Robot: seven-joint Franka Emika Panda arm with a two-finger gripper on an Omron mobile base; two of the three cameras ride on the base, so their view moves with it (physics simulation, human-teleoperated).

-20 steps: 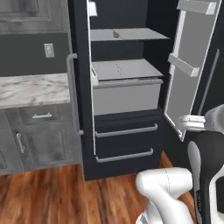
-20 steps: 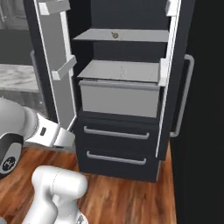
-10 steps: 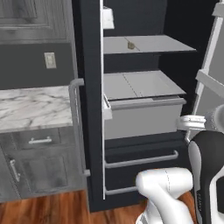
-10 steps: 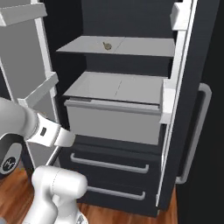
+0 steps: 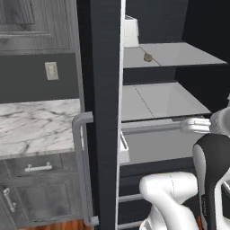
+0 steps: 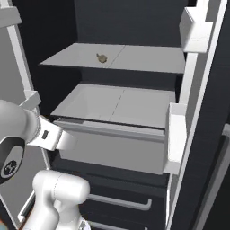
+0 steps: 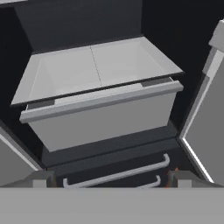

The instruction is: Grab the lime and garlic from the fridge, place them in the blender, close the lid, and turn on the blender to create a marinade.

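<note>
The fridge (image 5: 105,90) stands open, its grey bar handle (image 5: 80,170) on the door edge at the left. On its upper pale shelf (image 6: 143,58) lies a tiny olive-tan lump (image 6: 102,57), also visible from the left (image 5: 147,57). It is too small to tell lime from garlic. My gripper (image 7: 111,181) is open and empty, with its fingertips (image 7: 41,178) wide apart. It faces the pale grey bin (image 7: 100,118) from in front, well below the lump. The blender and the lid are out of view.
Black drawers with silver handles (image 7: 118,175) sit under the bin. Door shelves (image 6: 177,134) jut out on the right door, and the other open door (image 6: 13,67) stands at the left. A marble counter (image 5: 36,130) over grey cabinets (image 5: 40,197) flanks the fridge.
The whole picture has grown and shifted: the base has driven closer to the open fridge. The gripper stays open and the lump on the shelf has not moved.
</note>
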